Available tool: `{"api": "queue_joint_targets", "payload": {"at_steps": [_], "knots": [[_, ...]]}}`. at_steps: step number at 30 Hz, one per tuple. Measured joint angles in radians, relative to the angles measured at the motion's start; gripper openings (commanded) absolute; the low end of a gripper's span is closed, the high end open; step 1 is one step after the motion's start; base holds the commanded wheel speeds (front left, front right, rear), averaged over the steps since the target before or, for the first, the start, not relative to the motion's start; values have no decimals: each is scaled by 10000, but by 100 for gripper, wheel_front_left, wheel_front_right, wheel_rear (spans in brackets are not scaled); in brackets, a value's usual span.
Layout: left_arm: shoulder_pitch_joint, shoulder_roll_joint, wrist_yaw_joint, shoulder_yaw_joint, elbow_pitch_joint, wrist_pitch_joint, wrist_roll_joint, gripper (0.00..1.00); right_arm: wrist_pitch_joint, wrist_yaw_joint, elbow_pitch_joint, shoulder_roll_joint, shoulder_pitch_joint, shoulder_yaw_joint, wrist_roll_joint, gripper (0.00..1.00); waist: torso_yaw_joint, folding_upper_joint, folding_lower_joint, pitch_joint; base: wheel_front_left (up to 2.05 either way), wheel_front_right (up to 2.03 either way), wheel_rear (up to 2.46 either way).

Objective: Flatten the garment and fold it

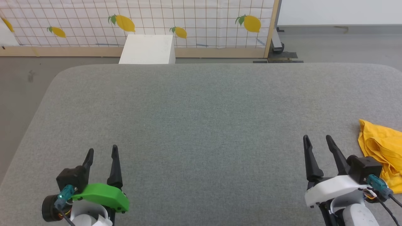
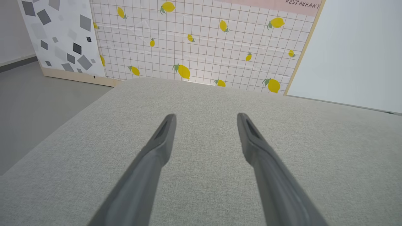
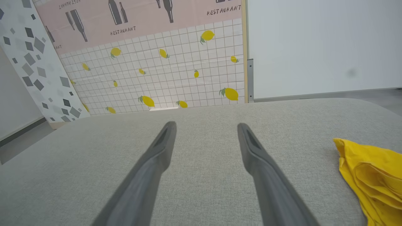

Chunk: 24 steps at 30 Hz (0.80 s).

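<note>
The garment (image 1: 383,147) is a bright yellow-orange cloth lying crumpled in folds at the right edge of the grey table (image 1: 201,106), partly cut off by the picture's border. In the right wrist view the garment (image 3: 370,175) lies at the lower right. My right gripper (image 1: 317,137) stands open just left of the cloth, apart from it, with nothing between its fingers (image 3: 163,147). Over the table's near left, my left gripper (image 1: 102,150) is open too and holds nothing; its fingers (image 2: 165,138) hang over bare fabric.
A white box (image 1: 147,49) stands on the floor behind the table's far edge. Behind it rises a lemon-patterned panel (image 1: 141,22) on a wooden frame. Grey floor (image 1: 22,78) runs along the table's left side.
</note>
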State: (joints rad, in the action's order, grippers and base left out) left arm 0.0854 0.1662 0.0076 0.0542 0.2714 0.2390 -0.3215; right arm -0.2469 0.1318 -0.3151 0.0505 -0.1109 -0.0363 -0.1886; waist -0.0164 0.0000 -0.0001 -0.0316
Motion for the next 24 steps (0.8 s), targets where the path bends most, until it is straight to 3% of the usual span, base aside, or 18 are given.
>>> {"api": "queue_joint_targets", "payload": {"at_steps": [7,22,23,24], "knots": [[-27,228,288,257,-82,2,579,100,17,0,0,0,47,8,-98,100,-74,0,0,19,0,0,0],[-22,270,345,395,-98,-182,546,100,15,0,-98,2,52,44,-405,100,-84,0,0,155,0,0,0],[-22,272,362,395,-98,-188,546,0,15,0,-104,2,52,52,-414,0,-87,0,0,157,0,0,0],[-21,267,362,391,-102,-188,545,0,15,0,-102,0,52,52,-412,0,-87,0,0,157,0,0,0]]}}
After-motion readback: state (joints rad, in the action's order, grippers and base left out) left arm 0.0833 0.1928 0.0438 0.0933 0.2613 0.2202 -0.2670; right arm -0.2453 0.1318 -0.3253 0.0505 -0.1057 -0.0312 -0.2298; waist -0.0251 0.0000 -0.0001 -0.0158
